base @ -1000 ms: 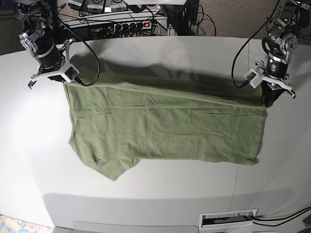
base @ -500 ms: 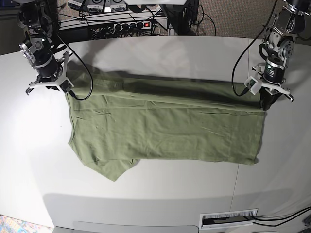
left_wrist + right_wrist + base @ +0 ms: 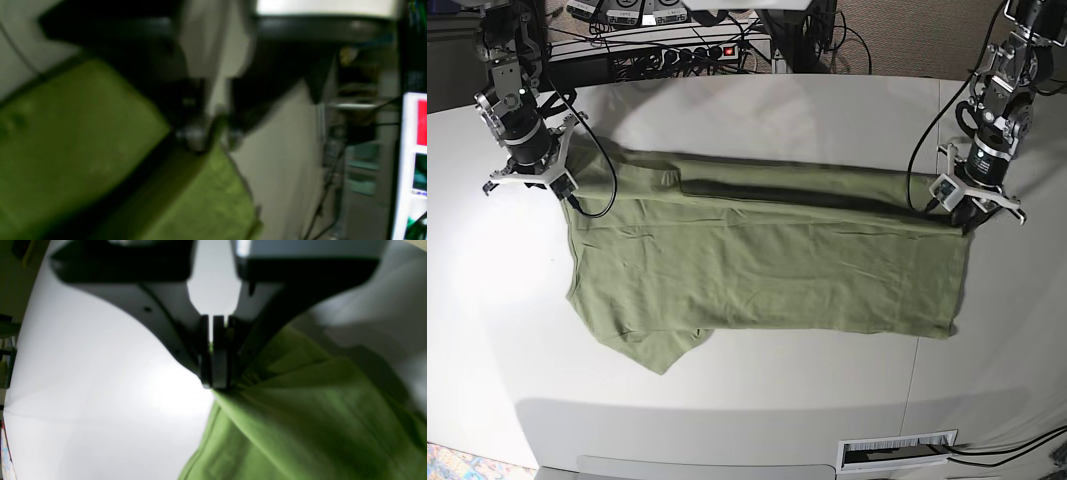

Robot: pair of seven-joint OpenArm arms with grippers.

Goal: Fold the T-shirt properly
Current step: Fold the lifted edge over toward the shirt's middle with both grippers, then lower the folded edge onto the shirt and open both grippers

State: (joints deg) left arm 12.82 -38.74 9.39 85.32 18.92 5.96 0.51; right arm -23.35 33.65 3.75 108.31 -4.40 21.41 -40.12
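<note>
A: How many items appear in the overhead view?

B: One T-shirt (image 3: 757, 260), olive green, spread across the middle of the frame on one white table (image 3: 757, 400), its upper part folded and lifted. Two arms are present. The right end effector (image 3: 555, 186) sits at the upper left, at the shirt's top left corner. The left end effector (image 3: 967, 215) sits at the right, at the shirt's top right corner.

A: What state is each end effector in?

B: In the right wrist view the right end effector (image 3: 213, 380) has its fingers pressed together, pinching a bunched edge of the T-shirt (image 3: 300, 426). The left wrist view is blurred. The left end effector (image 3: 210, 140) stands at the cloth (image 3: 83, 140) edge with a narrow gap between its tips; whether cloth is gripped cannot be told.

A: And the surroundings?

B: A power strip (image 3: 697, 52) with one red lit switch and tangled black cables lie behind the table at the top. A slotted white vent (image 3: 897, 450) sits at the lower right. No writing is legible.
</note>
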